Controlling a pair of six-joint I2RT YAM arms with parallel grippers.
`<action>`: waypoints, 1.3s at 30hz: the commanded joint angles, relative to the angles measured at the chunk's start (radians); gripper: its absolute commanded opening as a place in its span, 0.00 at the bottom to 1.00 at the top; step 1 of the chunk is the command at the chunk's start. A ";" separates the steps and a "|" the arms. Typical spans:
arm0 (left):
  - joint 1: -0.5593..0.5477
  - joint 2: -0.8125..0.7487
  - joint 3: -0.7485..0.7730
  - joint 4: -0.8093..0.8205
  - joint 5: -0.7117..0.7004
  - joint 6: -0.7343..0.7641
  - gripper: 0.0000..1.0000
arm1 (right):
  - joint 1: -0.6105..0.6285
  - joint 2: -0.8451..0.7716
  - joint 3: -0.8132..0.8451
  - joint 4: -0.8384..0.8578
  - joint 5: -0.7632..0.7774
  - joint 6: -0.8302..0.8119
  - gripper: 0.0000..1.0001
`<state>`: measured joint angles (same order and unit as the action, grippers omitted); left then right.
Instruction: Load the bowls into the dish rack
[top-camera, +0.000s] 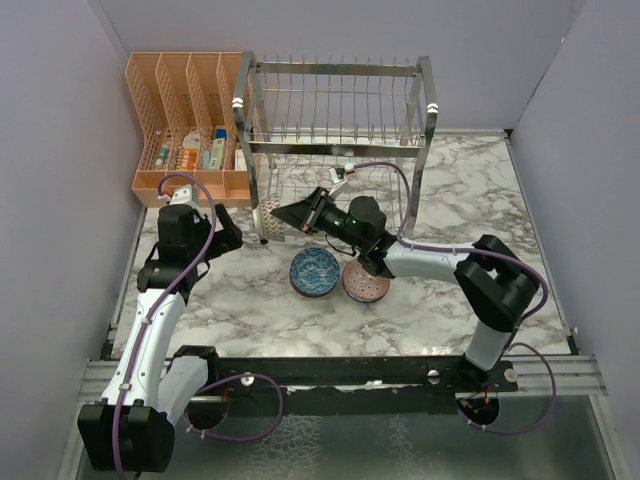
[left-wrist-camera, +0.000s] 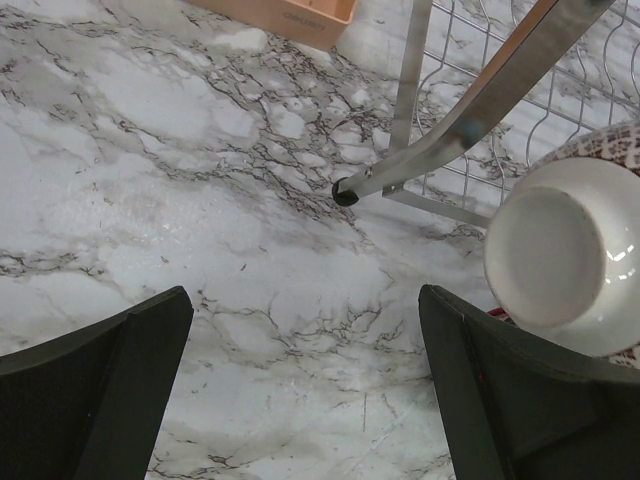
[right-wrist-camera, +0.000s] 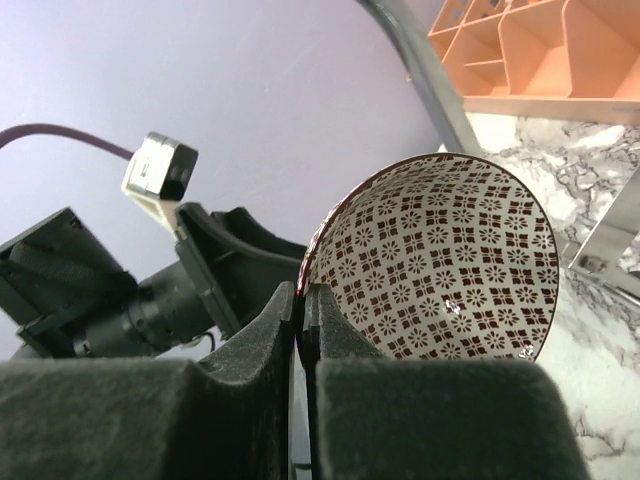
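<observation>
blue bowl and red bowl upright before the dish rack, third bowl on edge.

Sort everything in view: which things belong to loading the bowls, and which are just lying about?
Job: held bowl, blue bowl, pink bowl, rack.
Lying about: orange organiser, bottles in it.

Bare surface lies open in front of the arm bases, right of the dish rack, and between the spread left fingers. The rack's front-left leg stands just beside the held bowl in the clamped right fingers. A blue bowl and a reddish bowl occupy the surface before the rack; the orange organiser flanks its left.
</observation>
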<state>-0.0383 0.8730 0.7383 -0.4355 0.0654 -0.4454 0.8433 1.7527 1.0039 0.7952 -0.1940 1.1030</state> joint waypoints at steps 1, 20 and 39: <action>-0.013 -0.018 0.023 0.009 -0.029 0.014 0.99 | -0.013 0.052 0.049 0.176 0.083 0.014 0.01; -0.035 -0.008 0.026 -0.009 -0.055 0.016 0.99 | -0.121 0.213 0.227 0.208 0.156 -0.050 0.01; -0.043 0.006 0.024 -0.018 -0.064 0.022 0.99 | -0.246 0.551 0.598 0.195 -0.026 0.072 0.01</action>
<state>-0.0765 0.8764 0.7383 -0.4438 0.0250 -0.4347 0.6121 2.2505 1.5242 0.9230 -0.1360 1.1141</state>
